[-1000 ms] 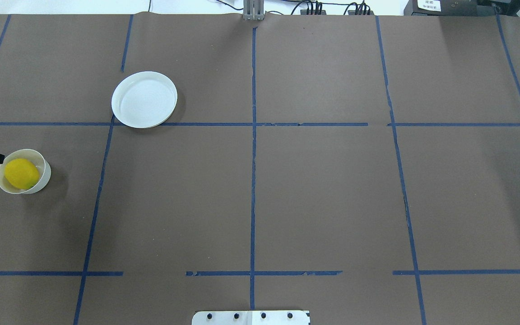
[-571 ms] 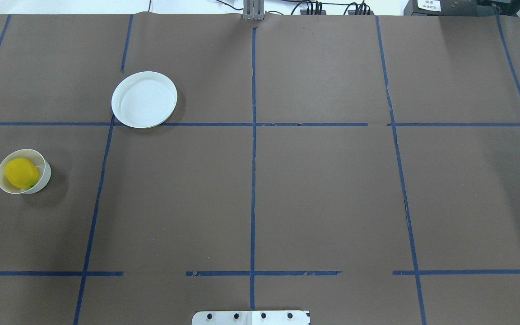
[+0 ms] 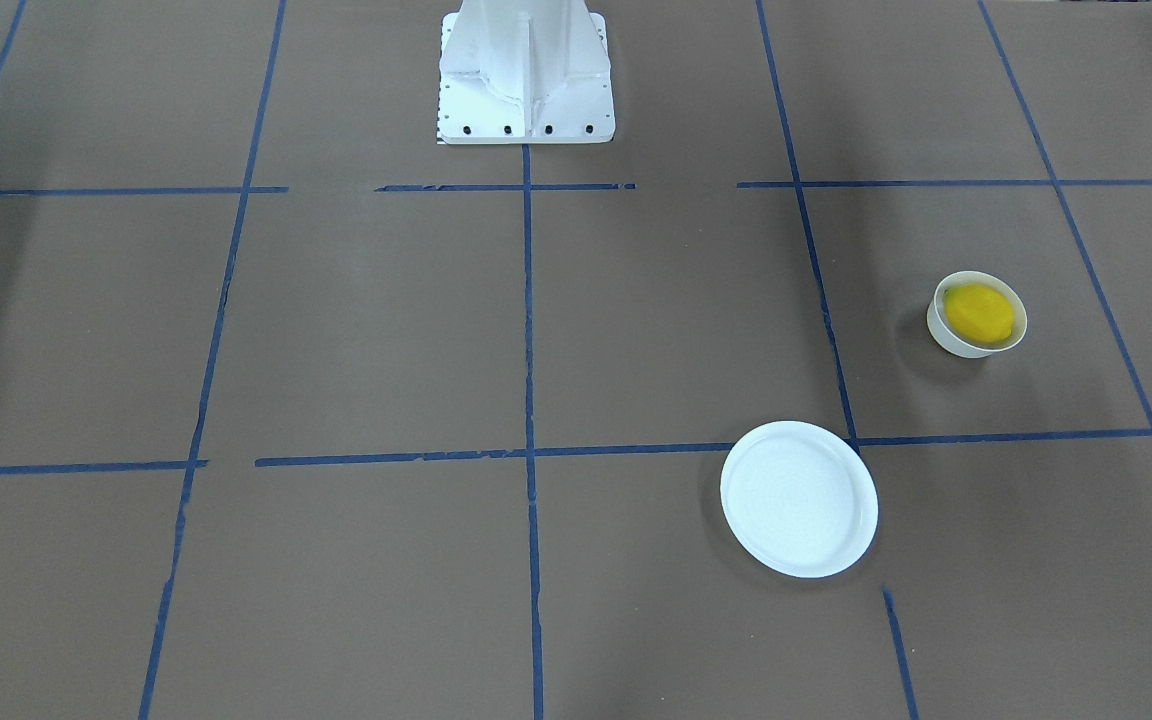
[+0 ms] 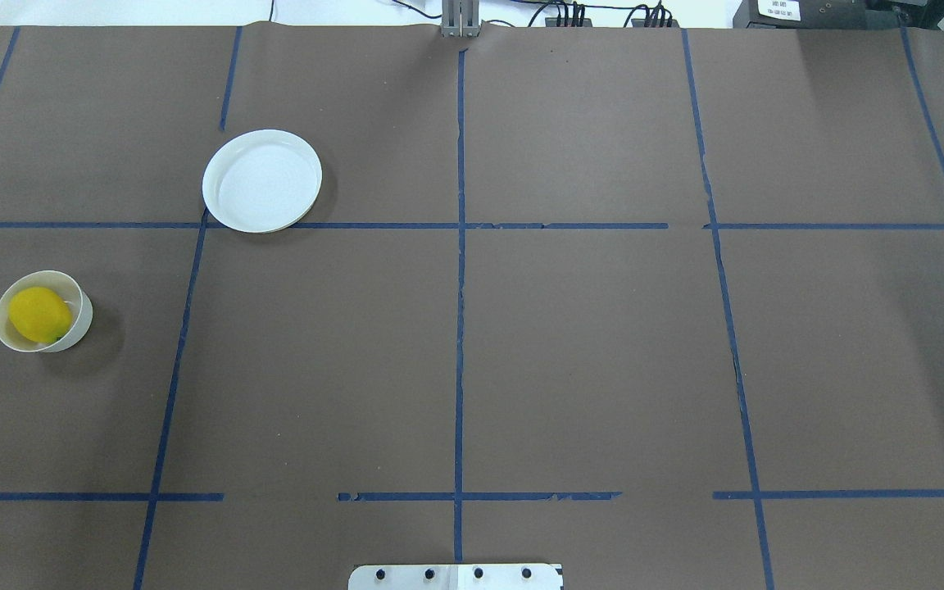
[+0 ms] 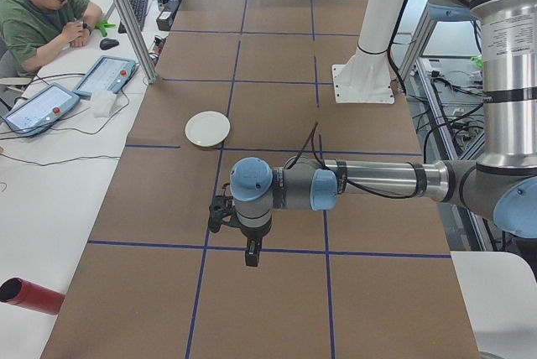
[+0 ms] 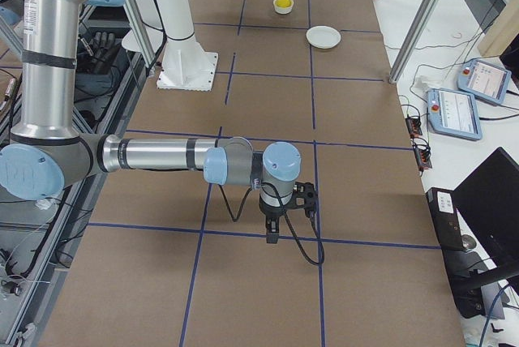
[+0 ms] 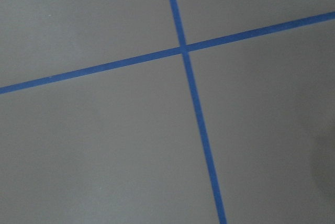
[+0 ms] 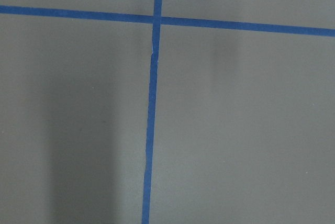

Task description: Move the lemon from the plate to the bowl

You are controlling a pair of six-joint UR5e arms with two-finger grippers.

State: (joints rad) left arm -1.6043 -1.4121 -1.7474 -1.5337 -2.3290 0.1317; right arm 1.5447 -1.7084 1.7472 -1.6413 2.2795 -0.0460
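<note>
Lemon [image 4: 39, 315] sat in bowl [image 4: 84, 321] | plate [image 4: 262, 180] lay bare | task looked done | left claw [image 5: 249, 257], right claw [image 6: 272, 236]: spread couldn't be told

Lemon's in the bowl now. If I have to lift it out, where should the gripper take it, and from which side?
From straight above: the bowl has a wall that rings the lemon and shuts off any side approach. Close across its narrower middle, not end to end. It nearly fills the bowl, so room beside it looks tight.
</note>
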